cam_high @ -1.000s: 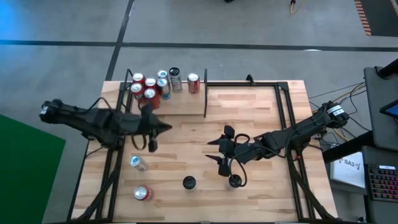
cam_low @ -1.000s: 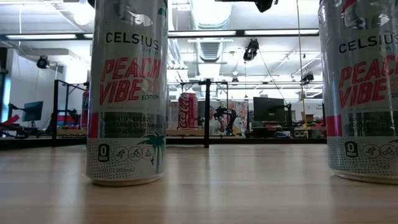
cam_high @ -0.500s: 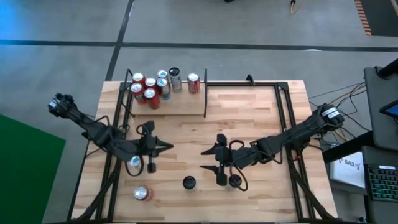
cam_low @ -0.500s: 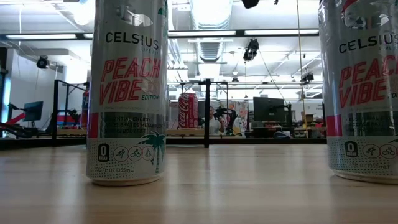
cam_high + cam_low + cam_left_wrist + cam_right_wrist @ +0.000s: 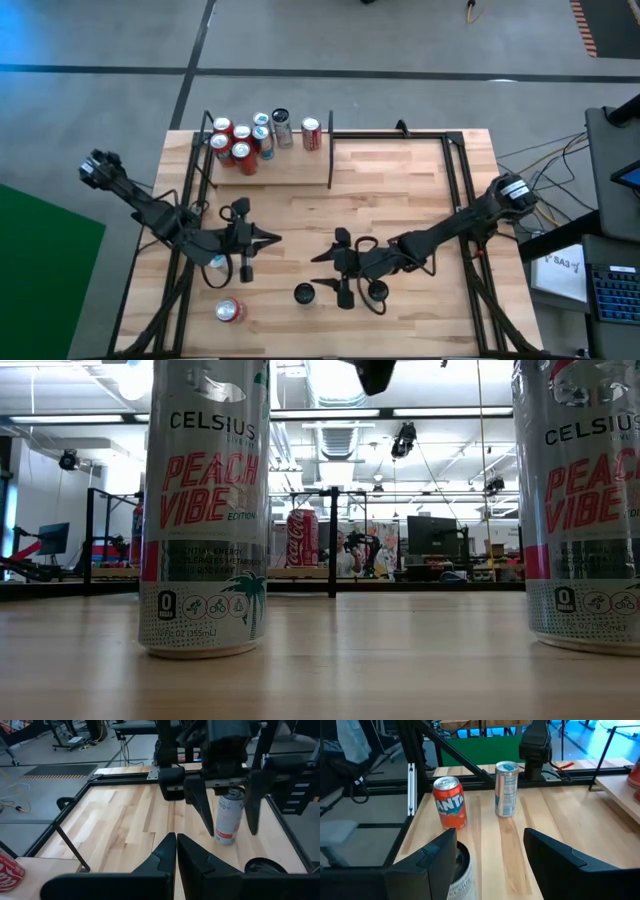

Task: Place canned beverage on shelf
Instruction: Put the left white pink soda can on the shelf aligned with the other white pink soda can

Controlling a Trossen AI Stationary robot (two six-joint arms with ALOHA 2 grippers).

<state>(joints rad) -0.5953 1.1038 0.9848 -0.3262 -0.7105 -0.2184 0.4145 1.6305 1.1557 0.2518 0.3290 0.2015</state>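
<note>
The shelf (image 5: pixel 290 168) is a light plank at the table's far left, with several cans (image 5: pixel 243 140) standing on it. Two black-topped Celsius cans (image 5: pixel 304 294) (image 5: pixel 377 291) stand near the front edge. They fill the low view as a left can (image 5: pixel 205 510) and a right can (image 5: pixel 580 500). A silver can (image 5: pixel 506 789) and an orange Fanta can (image 5: pixel 450 802) stand at the near left. My right gripper (image 5: pixel 326 270) hovers open above the table, and one black-topped can (image 5: pixel 462 870) shows beside its finger. My left gripper (image 5: pixel 176 847) is shut and faces it, holding nothing.
Black metal rods (image 5: pixel 455 170) edge the table's sides and far edge, and an upright divider rod (image 5: pixel 331 150) closes the shelf's right end. The plank between the shelf and the two grippers is bare wood (image 5: pixel 400 190). A desk with cables (image 5: pixel 600 200) stands beyond the right edge.
My left gripper has swung toward the table's near edge, away from the shelf, staying shut. My right gripper has gone left and toward the near edge, sinking a little, still open, and now hangs over the black-topped cans. No can has moved.
</note>
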